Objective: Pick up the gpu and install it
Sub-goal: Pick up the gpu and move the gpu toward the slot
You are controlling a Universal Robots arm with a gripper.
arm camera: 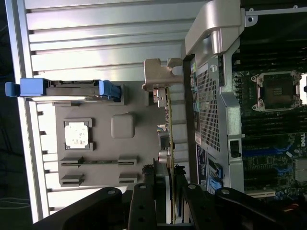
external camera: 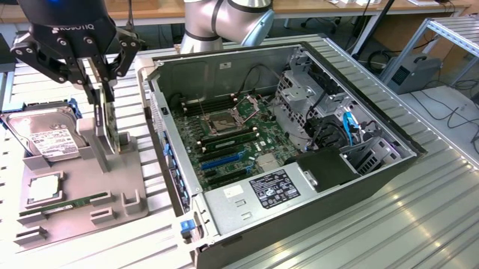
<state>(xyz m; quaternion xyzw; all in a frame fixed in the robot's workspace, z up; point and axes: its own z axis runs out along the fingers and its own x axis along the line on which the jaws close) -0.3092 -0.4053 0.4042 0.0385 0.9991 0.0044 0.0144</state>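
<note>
The end effector (external camera: 100,84) is clenched on the gpu (external camera: 107,126). Its 2 fingers (external camera: 88,78) press the card's faces at the upper edge, as far as both views show. The card stands on edge directly below it, with its lower edge in the grey holder fixture (external camera: 134,168) on the tabletop (external camera: 419,224). In the wrist view the gpu (arm camera: 169,120) runs straight out from the end effector (arm camera: 164,177), and the silver end bracket (arm camera: 158,76) is at the far end.

The likeliest trouble is the grip itself. It catches only a narrow strip partway along a long card, so a free end could sag or twist as it comes out of the fixture. The bracket might then snag on the fixture's uprights.

The computer case (external camera: 299,213) stands just beside the end effector, and its perforated rear wall (arm camera: 211,120) is close to the card's face. A low or early swing that way could knock the card against the wall's rim.

Inside, the slots (external camera: 217,162) on the motherboard (external camera: 232,140) lie between the processor socket and the power supply's metal cover. A tilted card could miss its slot or bear down on the board.

On the side away from the case, the hard drive (external camera: 49,140), processor (external camera: 44,188) and RAM stick (external camera: 64,206) sit well apart from the card.
</note>
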